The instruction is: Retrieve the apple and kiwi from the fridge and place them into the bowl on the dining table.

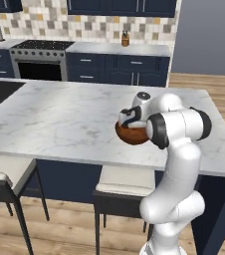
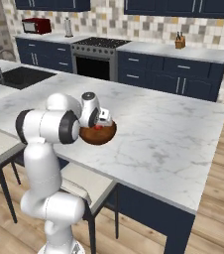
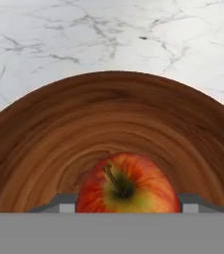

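Note:
A brown wooden bowl sits on the white marble dining table near its front edge. My gripper hangs just over the bowl, pointing down into it. The red-orange apple is low inside the bowl, stem up, between my two fingertips, which press against its sides. The kiwi is out of view. A tall grey fridge front rises at the back right.
Stools with pale seats stand under the table's near edge beside my base. A sink is set in the counter at the left. Beyond the table are the stove and navy cabinets.

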You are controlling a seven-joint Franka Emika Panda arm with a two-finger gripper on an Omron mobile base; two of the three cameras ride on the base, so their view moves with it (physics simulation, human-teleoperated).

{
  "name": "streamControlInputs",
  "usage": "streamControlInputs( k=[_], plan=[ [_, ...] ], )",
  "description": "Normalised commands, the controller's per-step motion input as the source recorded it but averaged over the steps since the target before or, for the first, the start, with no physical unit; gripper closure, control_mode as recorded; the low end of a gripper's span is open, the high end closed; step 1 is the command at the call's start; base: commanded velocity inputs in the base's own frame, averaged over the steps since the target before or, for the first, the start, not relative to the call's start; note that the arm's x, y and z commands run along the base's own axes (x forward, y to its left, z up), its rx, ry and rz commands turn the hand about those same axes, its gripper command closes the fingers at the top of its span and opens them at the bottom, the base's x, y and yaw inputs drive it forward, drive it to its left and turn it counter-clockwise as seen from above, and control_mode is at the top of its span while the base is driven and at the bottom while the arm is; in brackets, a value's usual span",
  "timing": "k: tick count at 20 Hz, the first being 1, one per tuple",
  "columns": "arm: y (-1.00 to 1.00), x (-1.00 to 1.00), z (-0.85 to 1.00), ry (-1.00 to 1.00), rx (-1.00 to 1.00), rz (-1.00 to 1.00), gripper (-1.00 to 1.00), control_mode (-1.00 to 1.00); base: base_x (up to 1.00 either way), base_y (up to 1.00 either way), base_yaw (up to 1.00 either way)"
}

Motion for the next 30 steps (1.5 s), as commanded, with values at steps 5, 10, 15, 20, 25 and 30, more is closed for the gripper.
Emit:
streamControlInputs(
  k=[5,10,15,20,25,30],
  plan=[
    [0.0,0.45,-0.35,0.04,0.0,0.0,1.0,-1.0,0.0,0.0,0.0],
    [0.0,0.26,-0.18,0.02,0.0,0.0,-1.0,-1.0,0.0,0.0,0.0],
    [-0.02,-0.48,0.51,-0.01,0.0,0.0,-1.0,-1.0,0.0,0.0,0.0],
    [-0.07,-0.8,0.89,0.0,0.0,0.0,-1.0,-1.0,0.0,0.0,0.0],
    [-0.28,-0.99,1.0,0.0,0.0,0.0,-1.0,-1.0,0.0,0.0,0.0],
    [-0.4,-1.0,1.0,-0.03,0.0,-0.01,-1.0,-1.0,0.0,0.0,0.0]
  ],
)
